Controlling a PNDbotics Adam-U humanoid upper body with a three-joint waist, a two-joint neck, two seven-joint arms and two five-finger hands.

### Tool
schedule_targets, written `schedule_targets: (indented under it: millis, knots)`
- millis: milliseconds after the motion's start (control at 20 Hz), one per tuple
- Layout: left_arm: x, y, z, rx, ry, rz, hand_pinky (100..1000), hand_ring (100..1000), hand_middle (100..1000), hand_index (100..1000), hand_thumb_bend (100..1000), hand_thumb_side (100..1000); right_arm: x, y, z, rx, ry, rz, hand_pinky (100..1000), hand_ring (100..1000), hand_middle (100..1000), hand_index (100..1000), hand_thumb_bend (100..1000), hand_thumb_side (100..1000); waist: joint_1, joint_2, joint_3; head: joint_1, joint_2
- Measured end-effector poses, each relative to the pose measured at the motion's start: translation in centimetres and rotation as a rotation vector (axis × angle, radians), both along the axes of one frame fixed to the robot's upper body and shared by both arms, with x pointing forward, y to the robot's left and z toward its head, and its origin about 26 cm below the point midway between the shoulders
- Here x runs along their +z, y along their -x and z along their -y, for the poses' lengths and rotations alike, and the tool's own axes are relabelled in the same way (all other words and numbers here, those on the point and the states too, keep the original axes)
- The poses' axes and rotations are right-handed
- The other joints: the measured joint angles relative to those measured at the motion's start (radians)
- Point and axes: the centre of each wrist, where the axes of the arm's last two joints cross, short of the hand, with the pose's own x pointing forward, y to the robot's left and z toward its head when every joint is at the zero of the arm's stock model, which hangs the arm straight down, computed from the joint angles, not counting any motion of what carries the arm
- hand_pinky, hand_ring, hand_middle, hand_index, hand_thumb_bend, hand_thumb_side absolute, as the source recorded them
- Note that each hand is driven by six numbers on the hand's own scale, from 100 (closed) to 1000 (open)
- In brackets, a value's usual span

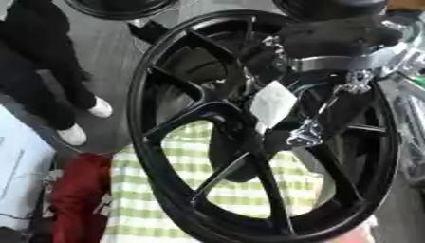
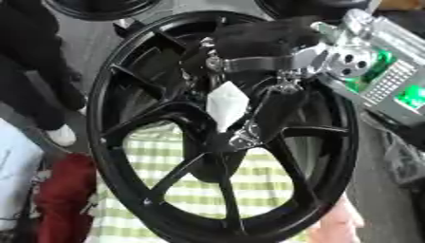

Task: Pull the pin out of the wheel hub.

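A large black spoked wheel (image 1: 158, 156) stands tilted and fills most of both views. Its hub (image 2: 217, 142) is dark and sits near the middle. My right hand (image 2: 270, 111) comes down from the upper right, below a silver wrist band (image 2: 257, 62), and reaches onto the hub. A small silver piece (image 1: 305, 136) glints at the hub right at the hand's tip; I cannot make out whether it is the pin. A white tag-like piece (image 1: 272, 105) hangs beside the hand, over the hub. My left hand does not show.
A green-and-white checked cloth (image 1: 141, 190) lies under the wheel, with a red cloth (image 1: 79, 194) to its left. A person's legs with white shoes (image 1: 73, 135) stand at the left. Another black wheel (image 1: 116, 7) is at the top; my arm's green boards (image 2: 390, 80) are at the right.
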Motion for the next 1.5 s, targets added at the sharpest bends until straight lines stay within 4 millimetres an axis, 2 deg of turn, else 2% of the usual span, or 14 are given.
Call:
schedule_targets:
  millis: [550,1150,1500]
  knots:
    - [-0.1,0.0,0.1,0.0,0.008,-0.002,536,768,767,717,157,821,-1.3,-0.2,0.6,-0.055,0.003,0.002,911,833,724,833,402,220,-0.001,0.006,0.006,0.008,-0.007]
    - [-0.3,-0.1,0.1,-0.003,0.009,-0.012,537,769,769,718,158,824,-1.5,-0.2,2.5,-0.122,-0.015,0.036,907,826,701,829,420,270,-0.005,0.01,0.01,0.02,-0.015]
    - [-0.4,-0.1,0.2,-0.005,0.015,-0.014,537,770,769,718,159,825,-2.1,-0.2,3.7,-0.172,-0.009,0.049,905,820,691,822,399,293,-0.006,0.015,0.011,0.026,-0.021]
